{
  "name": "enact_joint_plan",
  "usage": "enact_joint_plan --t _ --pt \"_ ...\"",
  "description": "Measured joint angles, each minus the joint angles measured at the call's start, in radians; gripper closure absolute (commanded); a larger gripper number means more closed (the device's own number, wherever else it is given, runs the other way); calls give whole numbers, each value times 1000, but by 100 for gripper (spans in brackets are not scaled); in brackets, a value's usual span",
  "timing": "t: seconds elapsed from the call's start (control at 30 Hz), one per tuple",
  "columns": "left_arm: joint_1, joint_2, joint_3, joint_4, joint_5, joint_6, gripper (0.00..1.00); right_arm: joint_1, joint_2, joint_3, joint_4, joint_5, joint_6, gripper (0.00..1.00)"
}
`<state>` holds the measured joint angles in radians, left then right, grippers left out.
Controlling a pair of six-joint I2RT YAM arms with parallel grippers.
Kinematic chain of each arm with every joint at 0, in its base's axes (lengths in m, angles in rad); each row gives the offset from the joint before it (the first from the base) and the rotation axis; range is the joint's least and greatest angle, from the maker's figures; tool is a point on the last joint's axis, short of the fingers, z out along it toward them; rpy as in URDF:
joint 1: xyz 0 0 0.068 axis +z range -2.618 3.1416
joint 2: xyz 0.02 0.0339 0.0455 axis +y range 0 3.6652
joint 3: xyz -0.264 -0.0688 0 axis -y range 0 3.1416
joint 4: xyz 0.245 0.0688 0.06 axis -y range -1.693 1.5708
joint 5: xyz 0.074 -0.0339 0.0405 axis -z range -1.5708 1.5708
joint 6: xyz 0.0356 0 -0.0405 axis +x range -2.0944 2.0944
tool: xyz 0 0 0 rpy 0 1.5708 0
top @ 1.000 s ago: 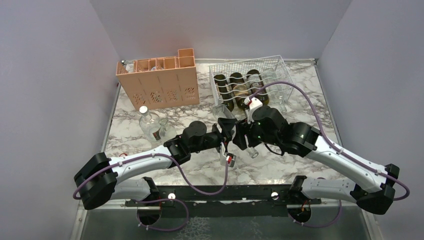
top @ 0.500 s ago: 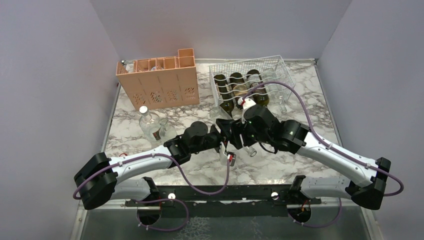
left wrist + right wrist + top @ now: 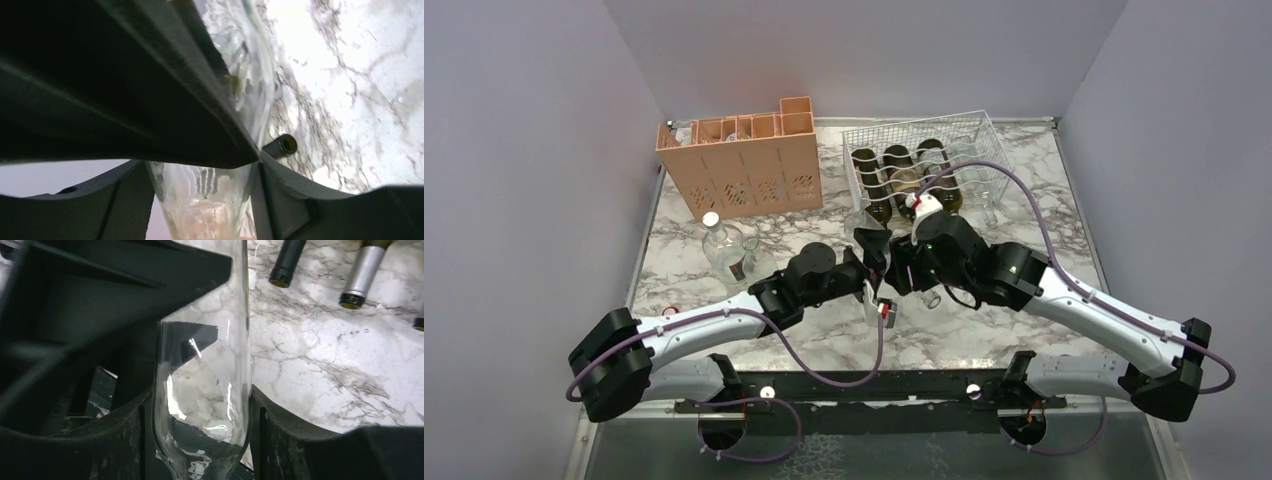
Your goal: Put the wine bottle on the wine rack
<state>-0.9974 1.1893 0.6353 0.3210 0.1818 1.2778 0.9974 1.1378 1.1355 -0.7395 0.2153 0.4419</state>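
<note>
Shifted left, wine bottle (image 3: 200, 365); rack (image 3: 990, 150) (dark bottles (image 3: 905, 178))

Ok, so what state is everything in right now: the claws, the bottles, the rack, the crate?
clear bottle, held in the right claw
left claw, opening around the clear bottle
right claw, shut on the clear bottle
wine rack, holding three dark bottles
dark bottles, lying side by side in the rack
peach crate, standing at the back left
second clear bottle, standing upright, untouched

The wine bottle (image 3: 200, 365) sits between the left end effector (image 3: 202, 200) and right end effector (image 3: 200, 430). The wine rack (image 3: 969, 125) lies behind them, and the crate (image 3: 744, 170) behind-left.
</note>
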Motion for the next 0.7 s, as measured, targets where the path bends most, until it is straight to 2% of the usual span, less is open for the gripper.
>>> enact_joint_plan --t 0.23,0.5,0.7 --pt "0 -56 -13 75 -13 -10 1 2 -85 0 -2 102 6 99" --pt "0 -107 -45 82 -12 -62 1 2 -132 0 -2 258 29 99" --pt "0 -162 -45 90 -67 -300 1 2 -109 2 13 351 20 99"
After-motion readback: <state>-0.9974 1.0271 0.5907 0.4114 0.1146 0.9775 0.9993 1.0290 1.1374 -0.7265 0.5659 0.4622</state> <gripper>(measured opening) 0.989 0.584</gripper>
